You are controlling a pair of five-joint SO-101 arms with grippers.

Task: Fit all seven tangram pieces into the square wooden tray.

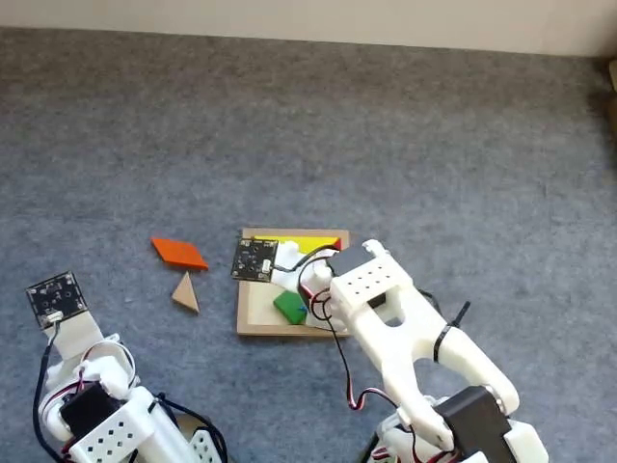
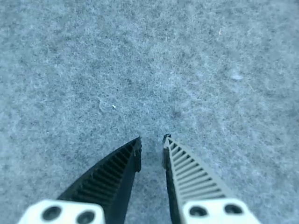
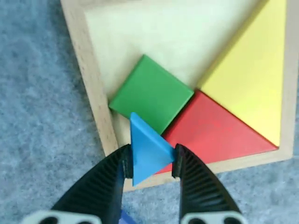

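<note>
Seven tangram pieces (image 3: 150,91), one tray (image 3: 88,93), two arms (image 1: 405,338).

Grey felt (image 1: 434,145), pale strip (image 1: 289,17)
The felt covers the whole table; the strip runs along its far edge in the high view.

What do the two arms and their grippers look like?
The left arm and right arm have white plastic shells dotted with small holes, black motor blocks and loose red, black and white wires. Each wrist carries a small black circuit board. The left gripper has tapered ribbed fingers, one black, one pale grey; the right gripper has two black ones.
</note>
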